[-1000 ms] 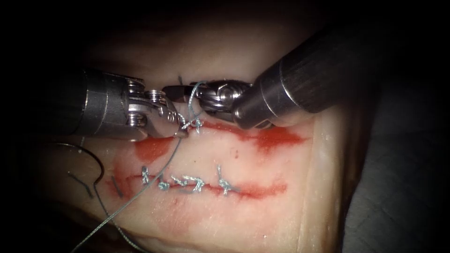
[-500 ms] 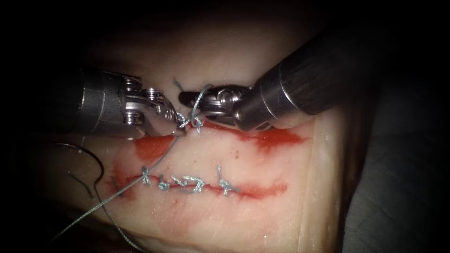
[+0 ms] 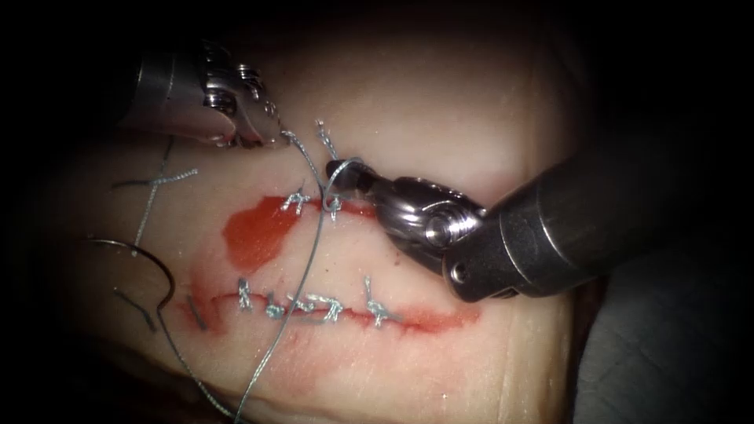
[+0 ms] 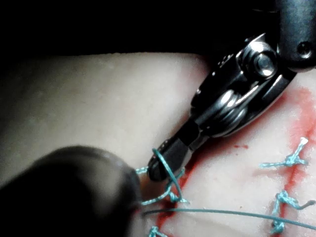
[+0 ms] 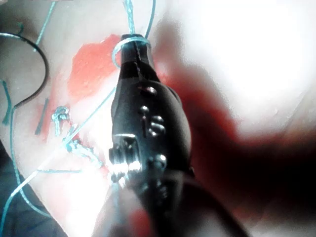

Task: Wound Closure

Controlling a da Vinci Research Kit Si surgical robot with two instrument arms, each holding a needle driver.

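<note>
Now left end effector (image 3: 271,133) grips thread (image 3: 302,271), right end effector (image 3: 339,171) looped, needle (image 3: 133,263) loose left

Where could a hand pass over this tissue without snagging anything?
Free: bare tissue above the upper cut, and the strip below the stitched lower cut. Crowded: at the upper cut's knot, left hand grips thread and right hand is looped by it; the needle lies on the tissue at left, held by neither.

Two end effectors (image 3: 271,133) (image 3: 338,169), one curved needle (image 3: 149,263), two cuts (image 3: 345,210) (image 3: 416,318).
</note>
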